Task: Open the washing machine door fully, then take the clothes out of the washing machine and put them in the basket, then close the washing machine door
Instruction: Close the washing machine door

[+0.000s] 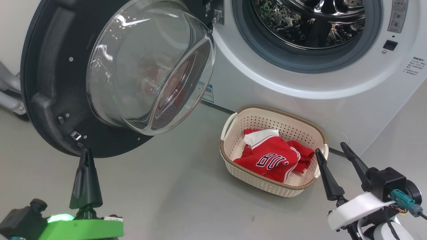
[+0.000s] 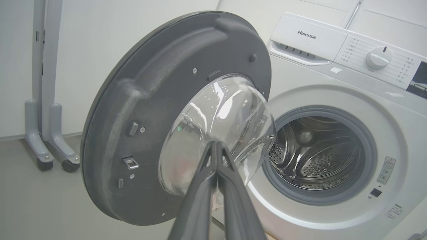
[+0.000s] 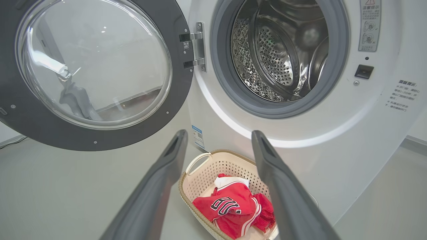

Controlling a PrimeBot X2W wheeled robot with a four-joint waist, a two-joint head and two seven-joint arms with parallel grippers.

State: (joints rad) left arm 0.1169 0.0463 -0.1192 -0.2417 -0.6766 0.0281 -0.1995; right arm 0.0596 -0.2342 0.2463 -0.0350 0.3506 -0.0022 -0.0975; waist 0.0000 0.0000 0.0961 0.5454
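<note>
Head view looks down on the washing machine (image 1: pixel 293 100), its mouth uncovered and the perforated steel drum (image 1: pixel 310 23) showing. The washing machine door (image 1: pixel 50 83) hangs from its hinge at the side of the washing machine, swung well out from the front with its glass bowl (image 1: pixel 150 63) bulging outward.

The left gripper (image 1: pixel 86 152) has its two dark fingers pressed together on nothing. Its tip sits just under the door's lower black rim; whether it touches cannot be told. In the left wrist view the joined fingers point at the glass bowl.

The basket (image 1: pixel 267 110) stands on the floor (image 1: pixel 166 200) just in front of the washing machine, below the mouth. The clothes (image 1: pixel 273 158), red with white trim and lettering facing up, lie inside it.

The right gripper (image 1: pixel 331 148) is spread wide and empty beside the basket's end away from the door. From the right wrist view, the basket and clothes sit between its two fingers, apart from both.
</note>
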